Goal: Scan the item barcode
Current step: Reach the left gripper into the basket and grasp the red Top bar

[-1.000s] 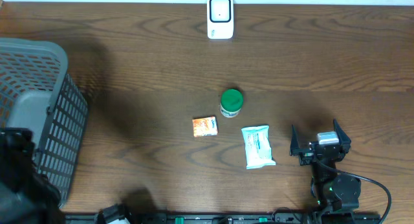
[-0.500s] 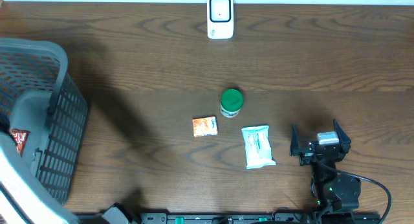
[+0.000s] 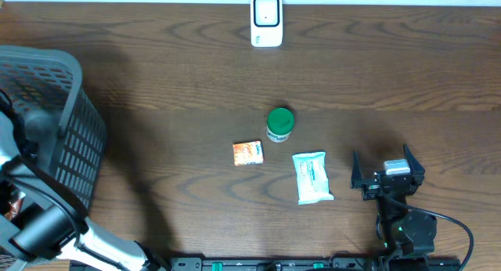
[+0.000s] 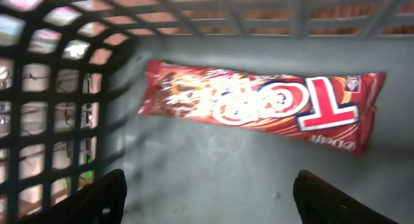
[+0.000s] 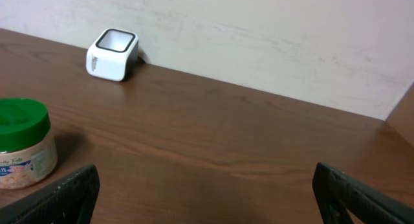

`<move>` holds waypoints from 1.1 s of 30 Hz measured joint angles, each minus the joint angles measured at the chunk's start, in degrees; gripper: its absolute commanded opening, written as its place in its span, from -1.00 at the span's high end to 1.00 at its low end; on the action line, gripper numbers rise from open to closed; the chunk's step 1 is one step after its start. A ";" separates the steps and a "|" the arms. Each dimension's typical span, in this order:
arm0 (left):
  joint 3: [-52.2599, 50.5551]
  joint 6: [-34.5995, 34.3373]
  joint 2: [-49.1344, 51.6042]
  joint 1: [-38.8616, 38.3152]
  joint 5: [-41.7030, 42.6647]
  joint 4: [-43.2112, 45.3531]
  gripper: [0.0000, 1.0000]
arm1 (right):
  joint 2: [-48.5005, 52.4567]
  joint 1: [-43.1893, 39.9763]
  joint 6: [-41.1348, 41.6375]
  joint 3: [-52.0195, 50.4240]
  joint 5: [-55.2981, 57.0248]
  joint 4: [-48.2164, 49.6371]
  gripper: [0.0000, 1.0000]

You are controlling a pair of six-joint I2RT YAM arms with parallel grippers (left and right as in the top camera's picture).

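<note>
In the left wrist view a red snack packet (image 4: 259, 104) with white lettering lies flat on the grey floor of the basket (image 4: 213, 179). My left gripper (image 4: 207, 193) hangs open just above that floor, short of the packet, with nothing between its fingers. From overhead, the left arm (image 3: 43, 220) reaches into the grey basket (image 3: 74, 122) at the left edge and hides its gripper. The white barcode scanner (image 3: 266, 20) stands at the table's far edge and shows again as the scanner (image 5: 112, 54) in the right wrist view. My right gripper (image 3: 385, 165) rests open and empty at the near right.
On the table's middle stand a green-lidded jar (image 3: 280, 124), a small orange packet (image 3: 247, 153) and a white and teal wipes pack (image 3: 312, 177). The jar (image 5: 22, 143) is left of my right gripper (image 5: 207, 198). The basket's lattice walls (image 4: 58, 88) close in the left gripper.
The left arm has swung lower into the near end of the basket and now covers the red packet that showed there half a second ago. The right arm has not moved.
</note>
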 measured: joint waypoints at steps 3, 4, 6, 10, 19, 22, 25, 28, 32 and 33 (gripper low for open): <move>0.00 1.79 1.46 0.00 0.26 2.95 -0.71 | 0.00 0.00 0.00 0.00 0.00 0.00 -0.98; 0.00 2.40 1.70 0.00 0.28 4.04 -0.71 | 0.00 0.00 0.00 0.00 0.00 0.00 -0.99; 0.00 3.37 1.81 0.00 0.63 5.97 -0.73 | 0.00 0.00 0.00 0.00 0.00 0.00 -0.99; 0.00 4.74 1.81 0.00 3.39 9.88 -0.74 | 0.00 0.00 0.00 0.00 0.00 0.00 -0.99; 0.00 5.05 2.62 0.00 7.17 11.87 -0.74 | 0.00 0.00 0.00 0.00 0.00 0.00 -0.98; 0.00 5.07 6.58 0.00 7.54 11.87 -0.74 | 0.00 0.00 0.00 0.00 0.00 0.00 -0.99; 0.81 5.77 9.16 -0.09 6.67 12.02 -0.74 | 0.00 0.00 0.00 0.00 0.00 0.00 -0.98; 1.53 6.05 10.03 -0.17 4.50 11.30 -0.71 | 0.00 0.00 0.00 0.00 0.00 0.00 -0.99; 1.75 6.21 10.71 -0.26 0.31 9.90 -0.36 | 0.00 0.00 0.00 0.00 0.00 0.00 -0.99; 1.73 6.19 10.93 -0.26 -0.46 9.46 -0.28 | 0.00 0.00 0.00 0.00 0.00 0.00 -0.98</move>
